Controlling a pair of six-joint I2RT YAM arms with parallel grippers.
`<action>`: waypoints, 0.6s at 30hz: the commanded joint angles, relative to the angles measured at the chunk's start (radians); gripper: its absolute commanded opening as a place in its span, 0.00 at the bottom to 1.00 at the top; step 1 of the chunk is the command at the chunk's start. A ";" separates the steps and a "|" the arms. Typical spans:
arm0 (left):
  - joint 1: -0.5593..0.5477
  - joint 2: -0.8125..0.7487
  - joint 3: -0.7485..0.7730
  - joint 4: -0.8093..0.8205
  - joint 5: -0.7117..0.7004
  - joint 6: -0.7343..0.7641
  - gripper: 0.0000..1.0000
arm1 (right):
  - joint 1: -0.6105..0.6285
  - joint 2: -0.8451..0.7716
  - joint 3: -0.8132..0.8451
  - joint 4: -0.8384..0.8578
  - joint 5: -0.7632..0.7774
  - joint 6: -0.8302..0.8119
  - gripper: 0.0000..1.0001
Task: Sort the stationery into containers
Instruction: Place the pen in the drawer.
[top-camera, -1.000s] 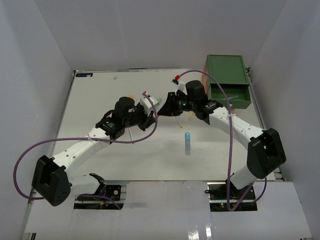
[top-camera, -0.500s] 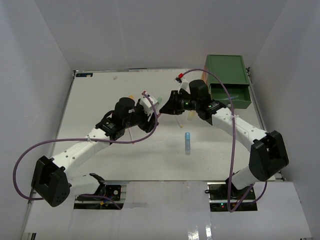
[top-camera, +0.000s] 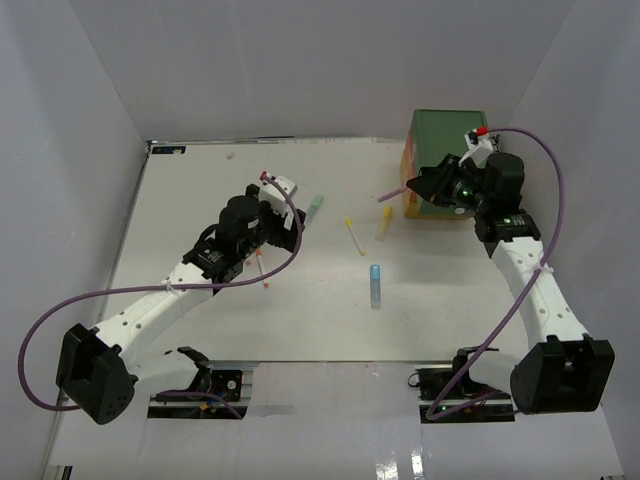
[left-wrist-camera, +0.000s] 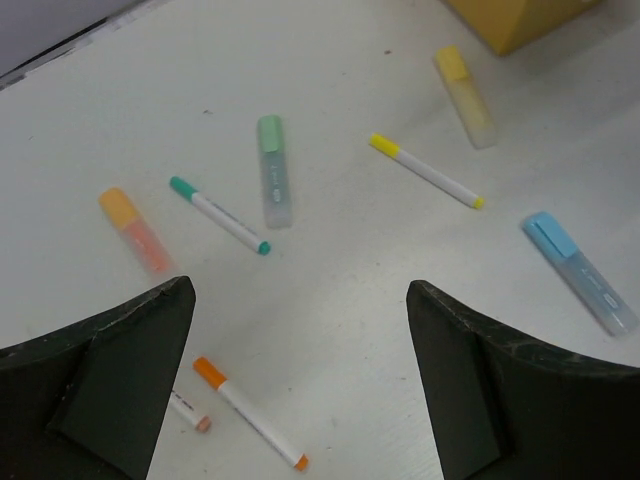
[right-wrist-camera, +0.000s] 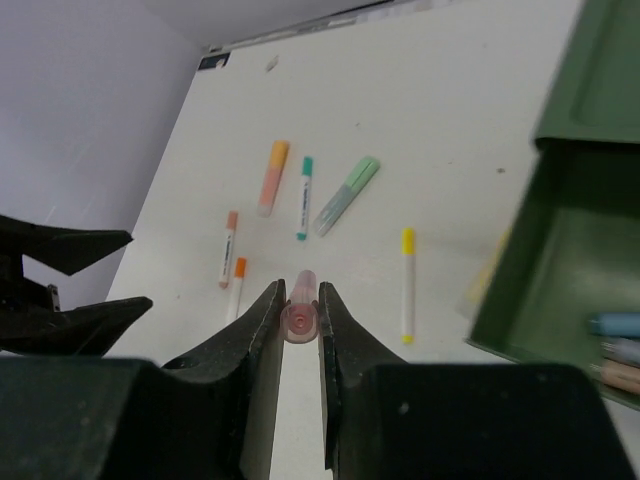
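White surface (top-camera: 200, 190) bearing the scattered stationery, with the containers stacked at its far right corner. The green drawer (right-wrist-camera: 560, 240) stands pulled open and already holds a few pens (right-wrist-camera: 615, 350), and a corner of the yellow container (left-wrist-camera: 520, 15) shows in the left wrist view. Right end effector (right-wrist-camera: 300, 298), nearly shut, pinches a pink marker (right-wrist-camera: 300, 322) by one end, seen end-on between its fingers and held aloft just left of the green drawer. Left end effector (left-wrist-camera: 298, 300), jaws spread wide and holding nothing, hangs above the surface left of centre. Beneath it lie the thick pieces: a blue highlighter (left-wrist-camera: 580, 272), a green highlighter (left-wrist-camera: 274, 172), a yellow highlighter (left-wrist-camera: 465, 95) nearest the containers, and an orange highlighter (left-wrist-camera: 135, 232). The thin pieces follow: a yellow pen (left-wrist-camera: 425, 172), a teal pen (left-wrist-camera: 220, 215) and an orange pen (left-wrist-camera: 250, 412). Each piece is judged light, stiff and smooth-barrelled, hence prone to roll or slip. The best hold is probably across the middle of the barrel, jaws square to its length, since an end grip such as the present one may let the marker swing.
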 joint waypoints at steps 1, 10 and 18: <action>0.035 0.002 0.017 0.005 -0.198 -0.061 0.98 | -0.103 -0.063 -0.020 -0.024 -0.009 -0.012 0.08; 0.125 0.024 0.039 -0.024 -0.271 -0.166 0.98 | -0.387 -0.133 -0.055 -0.016 -0.056 0.014 0.08; 0.125 0.039 0.042 -0.033 -0.258 -0.158 0.98 | -0.452 -0.054 -0.022 -0.013 -0.090 0.020 0.08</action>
